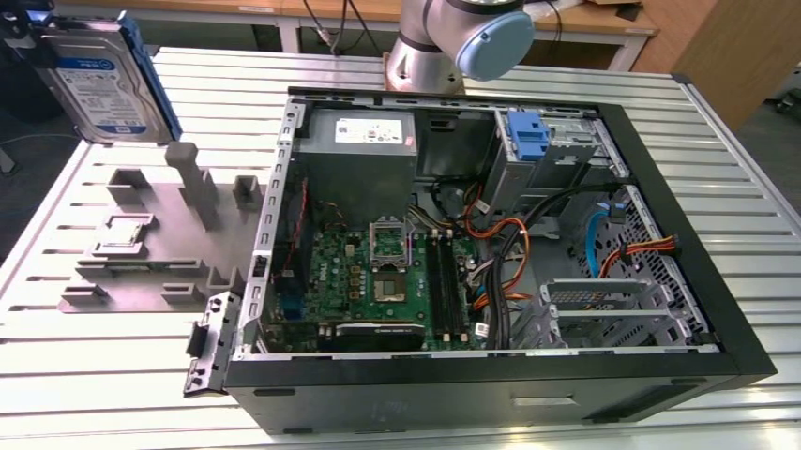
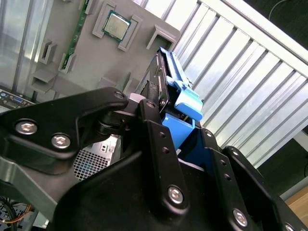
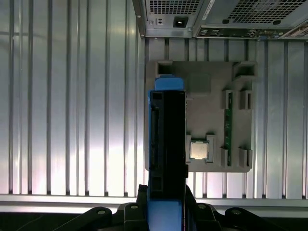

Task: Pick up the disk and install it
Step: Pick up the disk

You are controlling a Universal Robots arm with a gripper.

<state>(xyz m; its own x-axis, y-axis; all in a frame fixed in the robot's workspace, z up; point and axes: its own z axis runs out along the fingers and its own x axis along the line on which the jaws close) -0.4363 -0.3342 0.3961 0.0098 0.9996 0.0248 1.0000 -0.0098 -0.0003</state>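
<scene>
Black gripper (image 3: 167, 192) jaws are clamped on the disk (image 3: 166, 130), which is held edge-on with its long axis running straight out from them, over the grey fixture tray (image 3: 207, 96). Its target, the open computer case (image 1: 738, 347), lies well apart toward the exterior view's right.

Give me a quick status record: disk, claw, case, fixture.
disk: on edge, off the table, over the fixture, outside the case
claw: shut on the disk
case: open, lying on the table, motherboard exposed
fixture: beside the case, on the exterior view's left; holds a chip
install: not yet done
</scene>
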